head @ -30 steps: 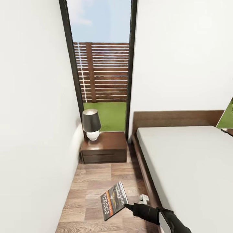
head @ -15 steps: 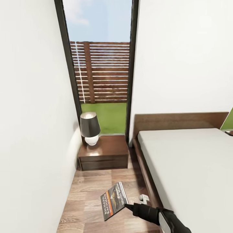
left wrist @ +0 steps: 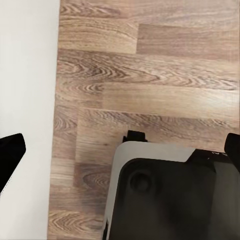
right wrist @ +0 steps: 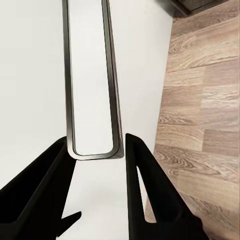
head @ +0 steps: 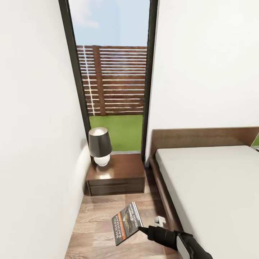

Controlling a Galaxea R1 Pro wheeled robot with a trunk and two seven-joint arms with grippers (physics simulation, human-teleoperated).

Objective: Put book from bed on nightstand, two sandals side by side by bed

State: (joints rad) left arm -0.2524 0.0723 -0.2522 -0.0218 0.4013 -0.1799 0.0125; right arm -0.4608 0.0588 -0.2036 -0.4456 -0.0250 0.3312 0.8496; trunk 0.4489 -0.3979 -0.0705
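Evidently bound for the dark reddish-brown wooden nightstand (head: 117, 174), the right gripper's (head: 141, 228) fingers pinched the thin dark orange-banded paperback book (head: 126, 222).

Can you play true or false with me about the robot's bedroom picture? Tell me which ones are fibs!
1. The right pincer holds the book by its edge. True.
2. The book is lying on the bed. False: it hangs in the pincer above the wood floor, beside the bed.
3. A lamp with a dark shade stands on the nightstand. True.
4. The nightstand is on the far side of the bed from the window. False: it sits right below the window, between the wall and the bed.
5. The mattress has a striped blanket on it. False: it is plain off-white with nothing on it.
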